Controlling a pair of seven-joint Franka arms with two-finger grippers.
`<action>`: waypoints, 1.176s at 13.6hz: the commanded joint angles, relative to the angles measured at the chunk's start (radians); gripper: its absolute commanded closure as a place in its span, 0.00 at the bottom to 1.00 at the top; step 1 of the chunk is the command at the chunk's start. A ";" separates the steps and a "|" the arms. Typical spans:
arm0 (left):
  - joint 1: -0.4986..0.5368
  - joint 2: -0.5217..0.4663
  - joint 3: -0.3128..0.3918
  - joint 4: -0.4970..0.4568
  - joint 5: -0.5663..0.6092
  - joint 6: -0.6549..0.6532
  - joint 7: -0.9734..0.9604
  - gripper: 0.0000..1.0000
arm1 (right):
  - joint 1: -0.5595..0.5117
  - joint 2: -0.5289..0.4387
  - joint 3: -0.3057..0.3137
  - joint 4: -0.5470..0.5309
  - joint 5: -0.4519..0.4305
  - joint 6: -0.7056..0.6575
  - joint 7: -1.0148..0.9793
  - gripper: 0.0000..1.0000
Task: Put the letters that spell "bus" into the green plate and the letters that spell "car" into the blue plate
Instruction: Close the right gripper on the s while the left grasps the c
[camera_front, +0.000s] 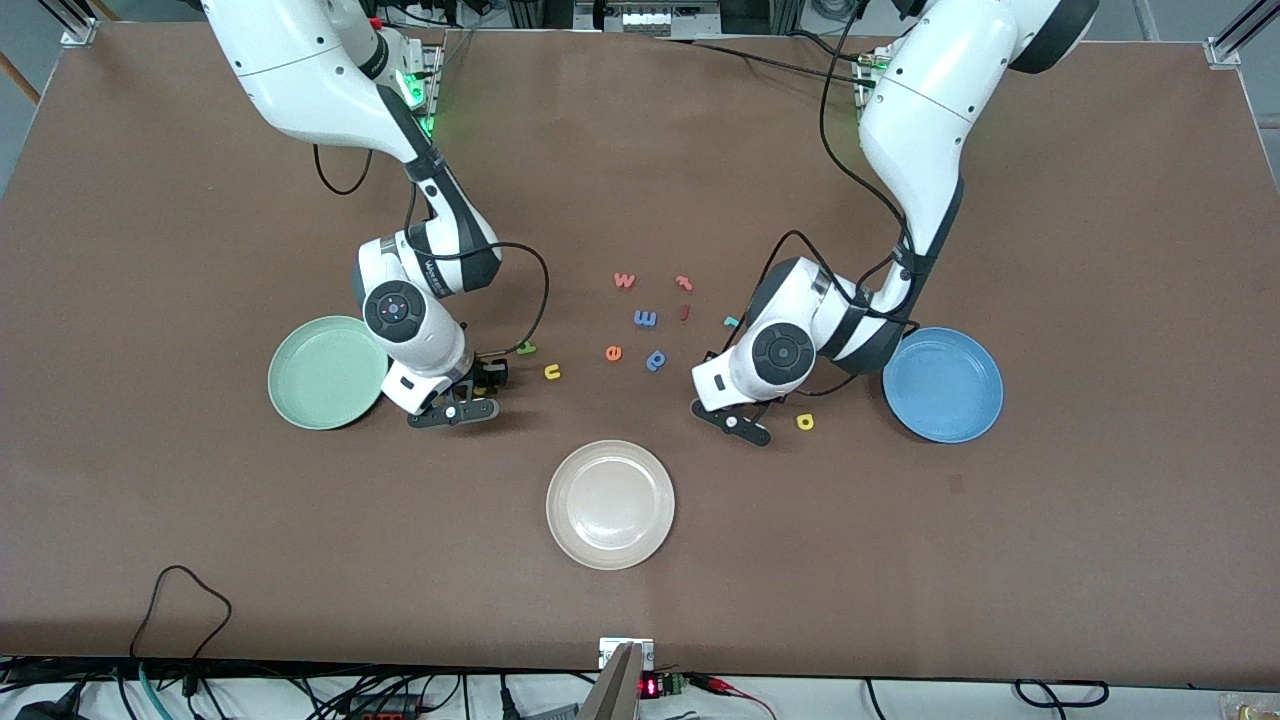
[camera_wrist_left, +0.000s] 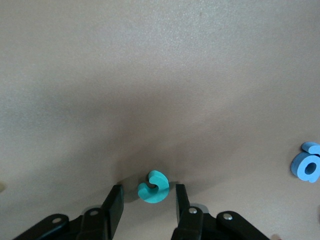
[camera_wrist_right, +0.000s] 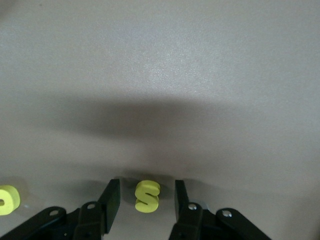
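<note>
The brown bench (camera_front: 1100, 250) carries three round plates. The green plate (camera_front: 325, 372) lies toward the right arm's end, the blue plate (camera_front: 943, 384) toward the left arm's end, and a cream-white plate (camera_front: 610, 504) between them, nearer to the front camera.

Small foam letters lie between the two coloured plates: a red w (camera_front: 624, 280), a red r-like letter (camera_front: 684, 283), a blue m (camera_front: 645, 318), a thin red piece (camera_front: 685, 312), a teal piece (camera_front: 731, 322), an orange e (camera_front: 613, 352), a blue p-shaped letter (camera_front: 656, 360), a yellow u (camera_front: 552, 372) and a dark green letter (camera_front: 526, 348).

Another yellow letter (camera_front: 805, 421) lies near the blue plate. A teal c (camera_wrist_left: 153, 186) and a yellow s (camera_wrist_right: 147, 196) also lie on the surface.
</note>
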 joint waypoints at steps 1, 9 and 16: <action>-0.013 -0.013 0.010 -0.010 -0.010 -0.003 0.006 0.50 | 0.007 0.001 -0.004 -0.009 -0.007 0.020 0.021 0.48; -0.021 -0.007 0.012 -0.009 -0.007 0.007 0.006 0.58 | 0.016 0.007 -0.004 -0.035 -0.009 0.028 0.022 0.50; -0.021 -0.007 0.012 -0.012 0.050 0.033 0.004 0.61 | 0.016 0.001 -0.004 -0.053 -0.009 0.025 0.025 0.55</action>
